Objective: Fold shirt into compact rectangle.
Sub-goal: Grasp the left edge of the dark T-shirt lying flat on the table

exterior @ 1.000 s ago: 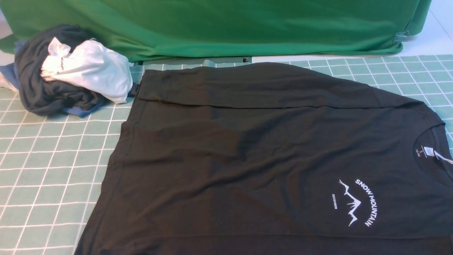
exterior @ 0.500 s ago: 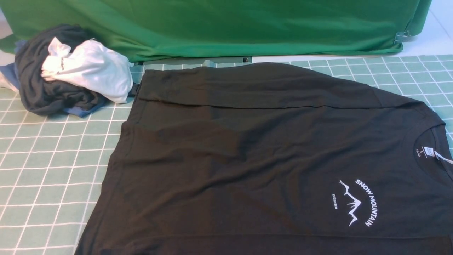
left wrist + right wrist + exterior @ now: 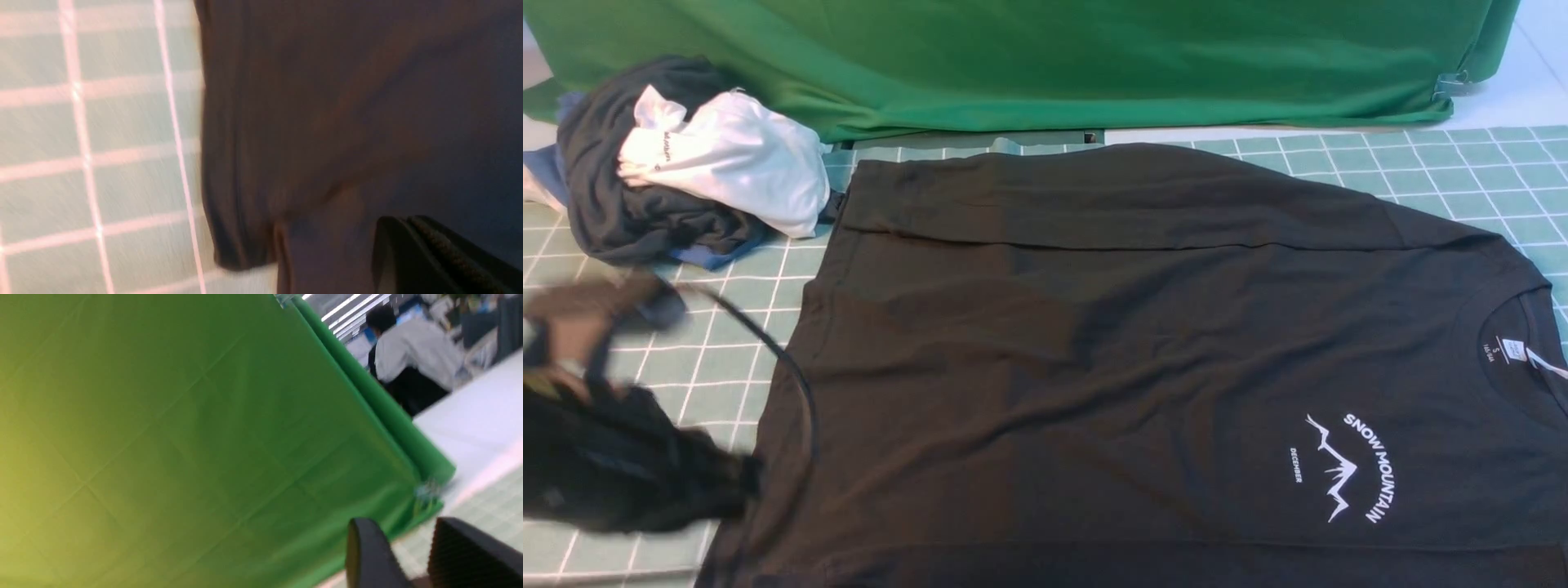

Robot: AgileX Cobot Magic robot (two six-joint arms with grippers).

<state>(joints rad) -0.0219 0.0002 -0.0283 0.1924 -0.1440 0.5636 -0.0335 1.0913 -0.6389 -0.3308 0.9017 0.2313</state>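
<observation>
The shirt (image 3: 1094, 367) lies spread flat on the gridded worktop (image 3: 645, 384). Its collar points toward the robot's right and its hem toward the left, and the far edge is folded over onto the body. The left claw (image 3: 404, 232) is fully closed, nothing visibly gripped, above the shirt near the hem. The right claw (image 3: 410, 547) is partly open and empty, facing the green backdrop cloth (image 3: 184, 437).

The black shirt (image 3: 1094, 367) lies flat, filling centre and right of the frame; collar and white label at right edge; white mountain print lower right; upper side folded inward.
</observation>
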